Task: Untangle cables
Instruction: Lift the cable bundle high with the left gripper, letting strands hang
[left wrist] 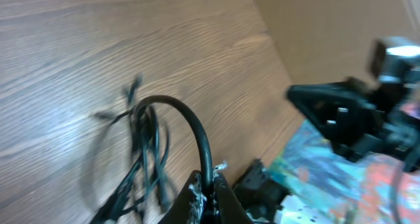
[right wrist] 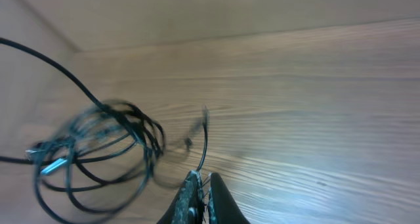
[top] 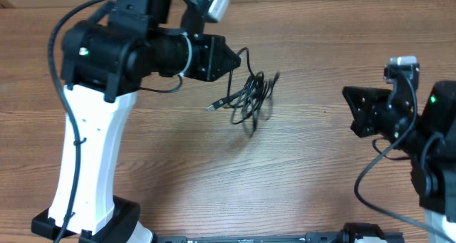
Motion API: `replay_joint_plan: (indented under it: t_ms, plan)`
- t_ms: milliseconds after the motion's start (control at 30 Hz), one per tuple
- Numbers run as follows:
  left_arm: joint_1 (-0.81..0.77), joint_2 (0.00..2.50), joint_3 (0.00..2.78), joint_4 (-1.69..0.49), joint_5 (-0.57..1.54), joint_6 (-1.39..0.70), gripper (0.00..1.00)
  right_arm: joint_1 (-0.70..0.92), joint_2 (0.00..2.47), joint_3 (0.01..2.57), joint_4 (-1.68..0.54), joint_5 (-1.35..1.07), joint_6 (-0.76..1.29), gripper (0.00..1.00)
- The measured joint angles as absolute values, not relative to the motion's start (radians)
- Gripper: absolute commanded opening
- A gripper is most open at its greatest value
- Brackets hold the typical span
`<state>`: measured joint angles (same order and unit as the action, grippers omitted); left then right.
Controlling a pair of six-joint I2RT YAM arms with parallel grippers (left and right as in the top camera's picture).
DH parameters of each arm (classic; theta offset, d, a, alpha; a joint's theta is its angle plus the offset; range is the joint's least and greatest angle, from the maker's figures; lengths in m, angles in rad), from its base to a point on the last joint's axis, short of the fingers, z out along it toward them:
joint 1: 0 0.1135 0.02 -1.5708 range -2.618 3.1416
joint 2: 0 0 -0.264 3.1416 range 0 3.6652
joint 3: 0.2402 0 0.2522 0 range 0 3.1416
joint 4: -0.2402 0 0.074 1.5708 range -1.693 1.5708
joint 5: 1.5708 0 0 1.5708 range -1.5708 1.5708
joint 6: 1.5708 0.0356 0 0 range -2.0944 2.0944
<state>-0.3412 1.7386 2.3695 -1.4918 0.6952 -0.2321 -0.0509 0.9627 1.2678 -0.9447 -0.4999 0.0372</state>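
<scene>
The cables (top: 251, 97) are a tangle of thin black cords with a silver-tipped plug (top: 214, 106) sticking out to the left. They hang blurred well above the wooden table (top: 306, 179). My left gripper (top: 234, 58) is shut on one black cord; in the left wrist view that cord arches out of the jaws (left wrist: 209, 181) down into the tangle (left wrist: 147, 145). My right gripper (top: 350, 107) sits well to the right of the tangle. Its jaws (right wrist: 202, 178) are closed together. The tangle (right wrist: 98, 145) lies ahead and to the left of them, with a thin strand (right wrist: 205, 138) showing just beyond the tips.
The left arm's white column (top: 89, 150) stands at the front left. The right arm (left wrist: 341, 112) is at the table's right edge. Thick black cords (top: 370, 172) run from the right base. A tan wall (right wrist: 197, 14) borders the table's far side.
</scene>
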Motion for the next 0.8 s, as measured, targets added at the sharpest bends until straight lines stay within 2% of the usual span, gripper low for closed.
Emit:
replay_joint_plan:
  t_ms: [433,633,800]
  plan:
    - [-0.184,1.736,2.370,-1.433,0.909,-0.268,0.04,-0.051,1.132,1.268,-0.826,-0.854,0.052,0.04]
    - [-0.169,1.736,2.370,-1.296,0.989,-0.353,0.04,-0.027,1.219,1.268,-0.838,-0.947,0.053,0.04]
    - [-0.149,1.736,2.369,-1.126,1.026,-0.459,0.04,0.074,1.284,1.268,-0.838,-0.971,0.050,0.04]
